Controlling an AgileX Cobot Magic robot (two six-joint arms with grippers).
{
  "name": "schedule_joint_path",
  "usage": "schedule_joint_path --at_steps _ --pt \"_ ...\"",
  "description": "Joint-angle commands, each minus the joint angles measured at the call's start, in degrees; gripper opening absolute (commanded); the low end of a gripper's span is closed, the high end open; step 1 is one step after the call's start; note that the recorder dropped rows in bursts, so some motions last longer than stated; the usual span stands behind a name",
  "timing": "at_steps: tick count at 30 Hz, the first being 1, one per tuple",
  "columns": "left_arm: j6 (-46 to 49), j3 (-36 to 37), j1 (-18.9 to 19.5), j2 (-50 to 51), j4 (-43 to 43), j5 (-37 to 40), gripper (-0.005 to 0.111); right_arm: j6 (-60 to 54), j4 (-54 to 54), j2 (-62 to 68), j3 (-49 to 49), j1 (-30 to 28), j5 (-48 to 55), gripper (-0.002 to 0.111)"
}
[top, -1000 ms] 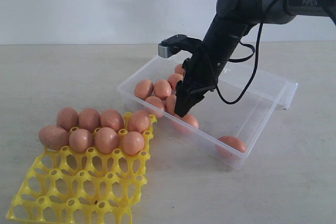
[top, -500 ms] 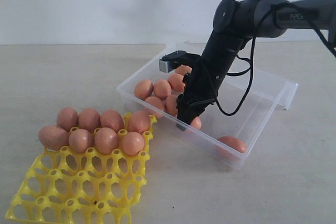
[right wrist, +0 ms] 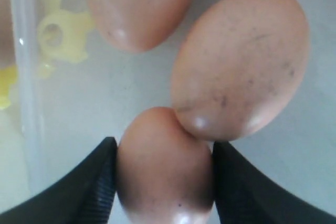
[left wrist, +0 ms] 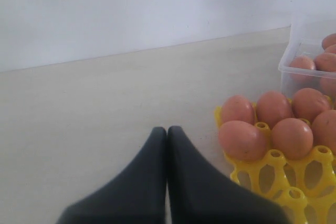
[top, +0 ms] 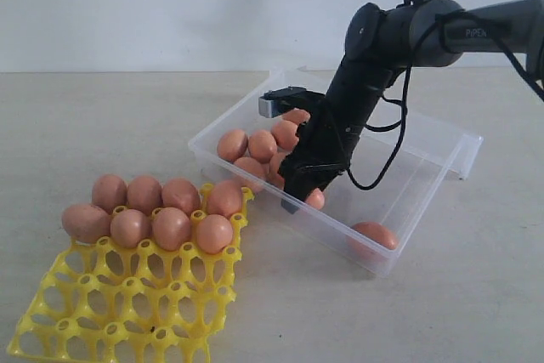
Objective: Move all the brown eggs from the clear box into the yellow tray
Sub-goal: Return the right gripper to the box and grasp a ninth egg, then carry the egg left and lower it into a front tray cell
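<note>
The clear box (top: 425, 172) holds a cluster of brown eggs (top: 255, 146) at its left end and a lone egg (top: 374, 234) at the near right corner. My right gripper (top: 302, 197) reaches down inside the box by the near wall. Its fingers press both sides of one brown egg (right wrist: 164, 166), which touches a larger speckled egg (right wrist: 241, 61). The yellow tray (top: 127, 303) carries two rows of eggs (top: 161, 210) along its far side. In the left wrist view my left gripper (left wrist: 167, 129) is shut and empty over bare table, left of the tray (left wrist: 273, 174).
The box's lid (top: 463, 155) hangs off its far right side. The right arm's black cable (top: 395, 146) loops over the box. The tray's near rows of cups (top: 110, 329) hold nothing. The left arm does not show in the exterior view.
The right gripper has dropped lower into the box towards the near wall and now sits around an egg. Tray, eggs and box have stayed put.
</note>
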Motion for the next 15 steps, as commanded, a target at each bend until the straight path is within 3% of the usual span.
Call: schedule_joint_path --at_steps 1,4,7,11,15 --pt "0.26 0.18 -0.35 -0.10 0.05 -0.47 -0.004 15.89 -8.40 -4.70 0.51 -0.10 -3.29 0.000" --pt "0.26 0.18 -0.35 -0.10 0.05 -0.47 -0.004 18.74 -7.03 -10.86 2.78 -0.10 -6.99 0.000" --pt "0.26 0.18 -0.35 -0.10 0.05 -0.47 -0.004 22.93 -5.84 -19.56 14.74 -0.10 -17.04 0.000" --pt "0.26 0.18 -0.35 -0.10 0.05 -0.47 -0.004 27.22 -0.14 -33.14 35.60 2.61 -38.40 0.000" --pt "0.26 0.18 -0.35 -0.10 0.05 -0.47 -0.004 23.95 4.00 -42.30 47.01 11.03 -61.49 0.000"
